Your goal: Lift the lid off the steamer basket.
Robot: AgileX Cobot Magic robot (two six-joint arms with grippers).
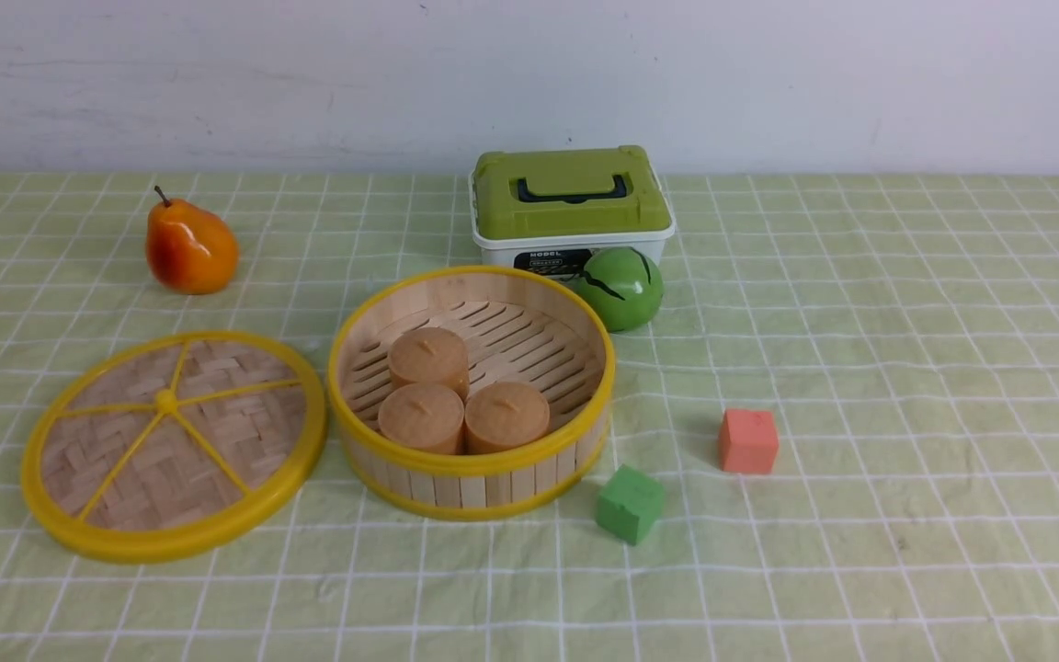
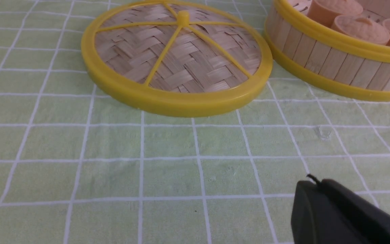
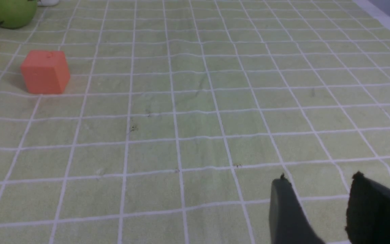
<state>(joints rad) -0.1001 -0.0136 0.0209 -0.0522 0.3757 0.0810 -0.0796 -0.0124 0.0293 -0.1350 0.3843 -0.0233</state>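
The lid [image 1: 173, 445], a woven bamboo disc with a yellow rim and spokes, lies flat on the cloth just left of the steamer basket [image 1: 472, 392]. The basket is uncovered and holds three tan round buns [image 1: 461, 393]. Both also show in the left wrist view, the lid [image 2: 178, 57] and the basket [image 2: 337, 57]. My left gripper [image 2: 311, 184] is shut and empty, over bare cloth a short way in front of the lid. My right gripper [image 3: 318, 183] is open and empty over bare cloth on the right. Neither gripper shows in the front view.
A white box with a green lid [image 1: 572, 210] stands behind the basket with a green ball [image 1: 621, 288] against it. An orange pear [image 1: 189, 248] sits at the back left. A red cube [image 1: 747, 441] and a green cube [image 1: 629, 503] lie right of the basket.
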